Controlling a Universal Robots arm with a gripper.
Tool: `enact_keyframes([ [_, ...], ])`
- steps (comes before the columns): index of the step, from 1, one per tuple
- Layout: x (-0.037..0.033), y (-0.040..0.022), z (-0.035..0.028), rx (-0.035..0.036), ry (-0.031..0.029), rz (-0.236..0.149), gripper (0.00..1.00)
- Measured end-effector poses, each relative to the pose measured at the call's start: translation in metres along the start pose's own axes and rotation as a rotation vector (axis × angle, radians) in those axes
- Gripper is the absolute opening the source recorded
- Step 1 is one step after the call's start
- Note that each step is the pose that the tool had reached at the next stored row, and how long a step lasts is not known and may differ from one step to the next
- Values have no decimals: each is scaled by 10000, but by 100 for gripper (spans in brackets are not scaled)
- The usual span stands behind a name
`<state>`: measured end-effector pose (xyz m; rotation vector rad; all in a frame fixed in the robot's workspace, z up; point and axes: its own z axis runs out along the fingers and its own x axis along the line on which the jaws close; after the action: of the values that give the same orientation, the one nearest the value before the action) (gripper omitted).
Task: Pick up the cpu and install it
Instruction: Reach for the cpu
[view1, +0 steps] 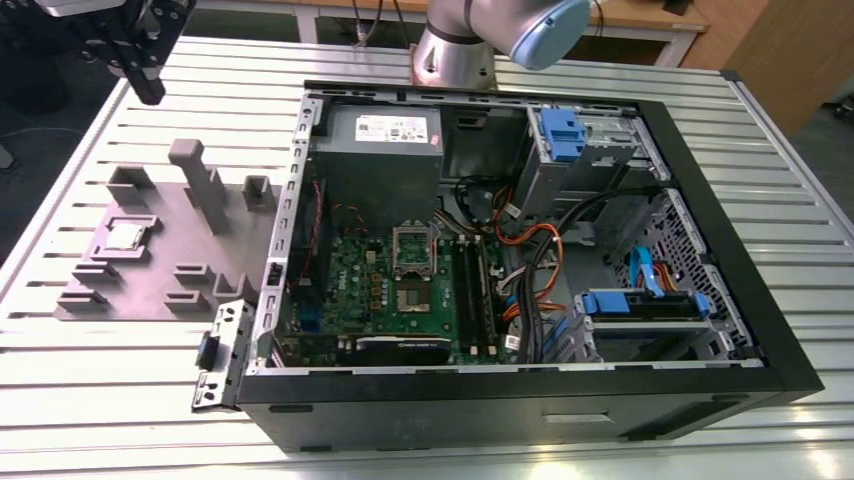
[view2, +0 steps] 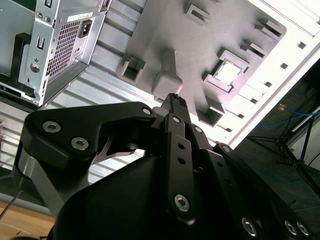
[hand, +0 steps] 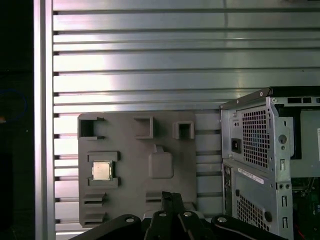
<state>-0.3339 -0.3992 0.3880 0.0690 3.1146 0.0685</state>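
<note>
The cpu (view1: 127, 235) (view2: 229, 72) (hand: 102, 170), a small flat square with a dull silvery metal top and a thin pale rim, is seen lying flat in a square recess of a grey plastic fixture plate (view1: 160, 275) (hand: 131, 150). The recess is bordered by low raised blocks, and the chip's top lies exposed. The plate is matte and moulded, with further slotted pockets and one tall upright post (view1: 190, 165) of the same grey plastic; the post is placed near the cpu, on the side toward the open computer case (view1: 534, 395).

The plate is laid on a table of ribbed, shiny aluminium slats (view1: 120, 400), just beside the black case, which is laid on its side. Inside it a green motherboard (view1: 380, 295) is seen, bearing a rectangular silver socket frame (view1: 414, 250) with a dark centre. Around that are placed a grey power supply (view1: 380, 130), orange cables (view1: 527, 240) and blue drive brackets (view1: 561, 135).

The black gripper (view1: 150, 95) (view2: 175, 97) (hand: 171, 195) is held high over the far end of the plate, well apart from the cpu. Its fingers are seen pressed together with nothing between them.
</note>
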Motion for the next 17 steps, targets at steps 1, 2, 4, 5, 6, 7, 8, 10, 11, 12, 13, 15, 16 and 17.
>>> enact_keyframes([
  [1, 1, 0, 0, 0, 0, 0, 11],
  [2, 1, 0, 0, 0, 1, 1, 11],
  [4, 1, 0, 0, 0, 0, 0, 11],
  [5, 1, 0, 0, 0, 0, 0, 11],
  [6, 1, 0, 0, 0, 0, 1, 11],
  [7, 4, 0, 0, 0, 0, 1, 11],
  [8, 15, -1, 0, 0, 0, 3, 11],
  [10, 51, -2, -1, 1, 1, 1, 11],
  [11, 70, -3, -1, 1, 0, 1, 11],
  [12, 89, -4, -1, 1, 1, 1, 11],
  [13, 106, -5, -1, 0, -1, 1, 11],
  [15, 129, -6, 0, 0, 0, 1, 11],
  [16, 138, -6, 0, -1, -1, 1, 11],
  [17, 149, -7, 1, 0, 0, 1, 11],
])
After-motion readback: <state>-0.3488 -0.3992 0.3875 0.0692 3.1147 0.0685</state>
